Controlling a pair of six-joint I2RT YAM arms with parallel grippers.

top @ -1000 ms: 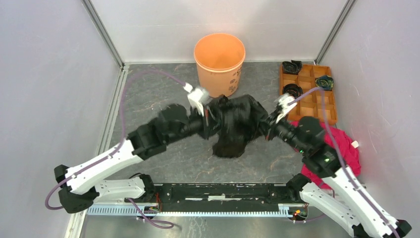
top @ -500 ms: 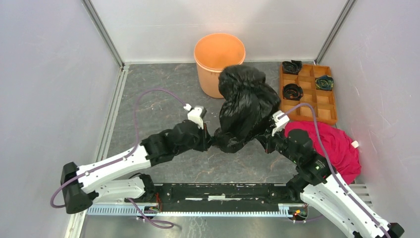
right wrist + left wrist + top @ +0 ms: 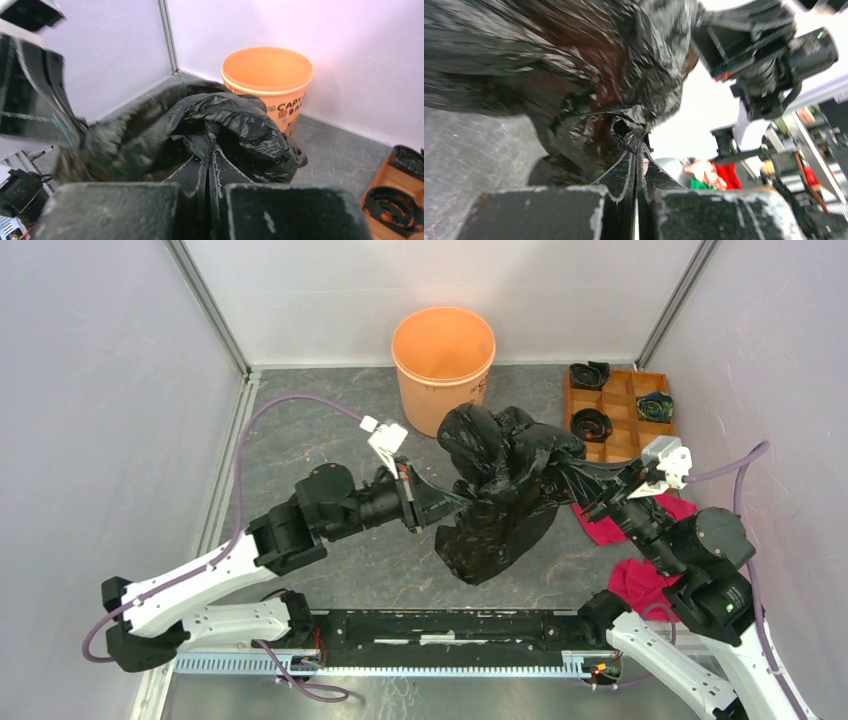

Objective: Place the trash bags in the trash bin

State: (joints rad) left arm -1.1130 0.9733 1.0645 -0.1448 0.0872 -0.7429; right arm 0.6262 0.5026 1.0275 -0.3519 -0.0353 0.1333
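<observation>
The large glossy black trash bag (image 3: 503, 485) hangs in the air between my two arms, in front of the orange trash bin (image 3: 444, 365). My left gripper (image 3: 456, 502) is shut on the bag's left edge; in the left wrist view the film (image 3: 574, 75) is pinched at the gripper (image 3: 636, 145). My right gripper (image 3: 578, 474) is shut on the bag's right edge, stretching the film tight; in the right wrist view the gripper (image 3: 209, 150) clamps the bag (image 3: 225, 125), with the bin (image 3: 268, 80) upright and empty beyond it.
An orange-brown compartment tray (image 3: 640, 445) with small coiled black rolls (image 3: 590, 423) sits at the back right. A pink-red cloth (image 3: 640, 575) lies under my right arm. Grey walls enclose the table on three sides.
The bag rose and bunched up half a second ago. Now both grippers have pulled apart, the right arm swinging right, and the bag is spread wider and hangs lower.
</observation>
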